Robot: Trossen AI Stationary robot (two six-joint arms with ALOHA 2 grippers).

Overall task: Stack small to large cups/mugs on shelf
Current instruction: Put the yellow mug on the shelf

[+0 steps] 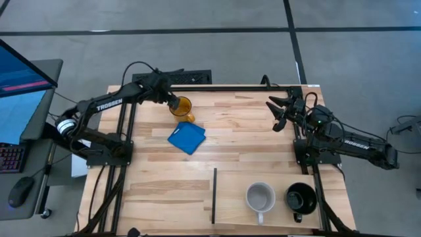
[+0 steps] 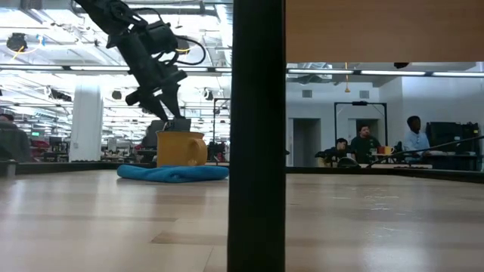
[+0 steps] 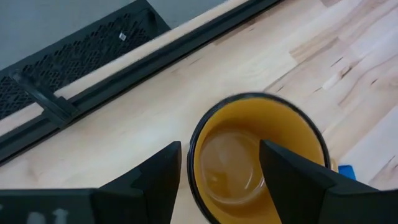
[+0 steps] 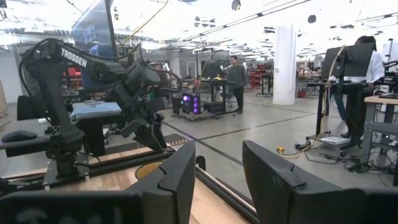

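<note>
The amber mug (image 1: pixel 181 106) stands upright on its base near the table's far edge, its handle (image 1: pixel 190 118) pointing at the blue square (image 1: pixel 187 138). My left gripper (image 1: pixel 174 102) is open and comes down over the mug's rim (image 3: pixel 193 162). One finger (image 3: pixel 280 174) is inside the mug (image 3: pixel 249 168) and the other (image 3: pixel 161 174) is outside its wall, with a gap showing. The grey-white mug (image 1: pixel 260 197) and the black mug (image 1: pixel 301 197) stand on the shelf (image 1: pixel 233 217), right of the divider strip (image 1: pixel 214 194). My right gripper (image 1: pixel 275 113) is open, above the table's right side.
A black rail (image 3: pixel 124 68) runs along the far edge just behind the amber mug. In the low view the divider strip (image 2: pixel 257 136) stands close and the shelf's mugs are out of sight above the raised shelf board. Bare wood lies between the blue square and the shelf. People sit in the room beyond (image 2: pixel 367 143).
</note>
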